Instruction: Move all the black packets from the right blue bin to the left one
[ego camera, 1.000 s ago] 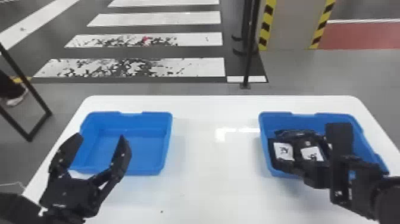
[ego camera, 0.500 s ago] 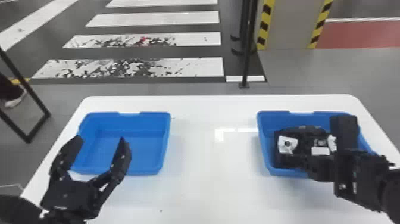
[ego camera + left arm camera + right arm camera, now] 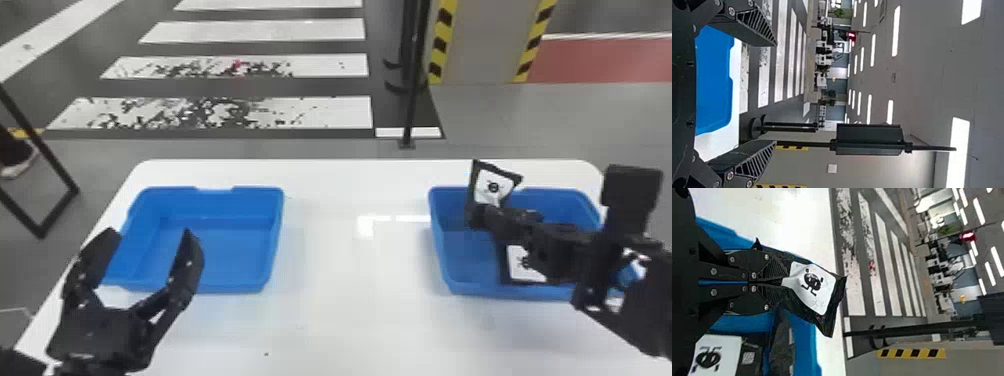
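Over the back left part of the right blue bin [image 3: 442,250], my right gripper [image 3: 482,217] holds up a black packet [image 3: 492,189] with a white label. The right wrist view has my right gripper [image 3: 783,282] shut on that packet [image 3: 815,286], pinching one end. Another black packet [image 3: 522,265] lies in the right bin, partly hidden by the arm; its label and more black wrapping show in the right wrist view. My left gripper [image 3: 145,250] is parked at the front of the left blue bin [image 3: 215,250], open and holding nothing; its fingers stand wide apart around the left gripper [image 3: 775,94].
Both bins stand on a white table [image 3: 345,310], with a bare stretch of tabletop between them. Behind the table's far edge is a thin black post [image 3: 412,90]. A black metal frame [image 3: 42,230] stands on the floor at the left.
My right gripper has risen from inside the right bin, lifting a packet above the others. The left arm has kept still.
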Robot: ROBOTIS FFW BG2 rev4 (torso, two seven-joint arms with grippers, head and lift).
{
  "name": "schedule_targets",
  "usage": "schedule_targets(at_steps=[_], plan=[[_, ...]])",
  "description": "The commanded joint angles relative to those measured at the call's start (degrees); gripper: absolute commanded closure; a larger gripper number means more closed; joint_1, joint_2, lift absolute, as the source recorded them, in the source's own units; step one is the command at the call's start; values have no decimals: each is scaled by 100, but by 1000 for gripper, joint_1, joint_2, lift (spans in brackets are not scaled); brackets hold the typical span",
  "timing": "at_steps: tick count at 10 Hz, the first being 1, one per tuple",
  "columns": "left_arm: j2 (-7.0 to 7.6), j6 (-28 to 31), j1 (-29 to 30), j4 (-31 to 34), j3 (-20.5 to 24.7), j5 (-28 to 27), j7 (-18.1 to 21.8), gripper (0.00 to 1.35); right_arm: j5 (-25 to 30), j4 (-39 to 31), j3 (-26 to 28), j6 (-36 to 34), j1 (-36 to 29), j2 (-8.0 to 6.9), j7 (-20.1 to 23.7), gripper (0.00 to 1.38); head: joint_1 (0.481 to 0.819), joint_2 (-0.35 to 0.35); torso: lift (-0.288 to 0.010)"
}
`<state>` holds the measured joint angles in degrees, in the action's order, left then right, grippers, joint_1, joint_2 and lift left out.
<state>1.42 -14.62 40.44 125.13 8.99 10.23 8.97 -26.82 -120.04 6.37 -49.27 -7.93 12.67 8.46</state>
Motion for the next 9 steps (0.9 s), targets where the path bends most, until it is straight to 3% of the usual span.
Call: schedule_targets(at_steps=[1, 3, 5, 9], plan=[[-37, -282, -51, -89, -19, 86, -18, 159, -289, -322, -20, 385, -107, 25, 446, 1125, 695, 66, -140], [-19, -71, -177, -89, -168, 543, -18, 159, -666, -336, -557, 863, -36, 148, 1342, 1125, 695, 143, -140], [157, 84, -332, 79, -465, 1080, 70, 159, -1031, -209, -1174, 1243, -36, 219, 1852, 1127, 695, 214, -140], [359, 1828, -683, 993, -876, 2325, 659, 159, -1454, 86, -2294, 1383, 203, 456, 2028, 1127, 695, 286, -140]])
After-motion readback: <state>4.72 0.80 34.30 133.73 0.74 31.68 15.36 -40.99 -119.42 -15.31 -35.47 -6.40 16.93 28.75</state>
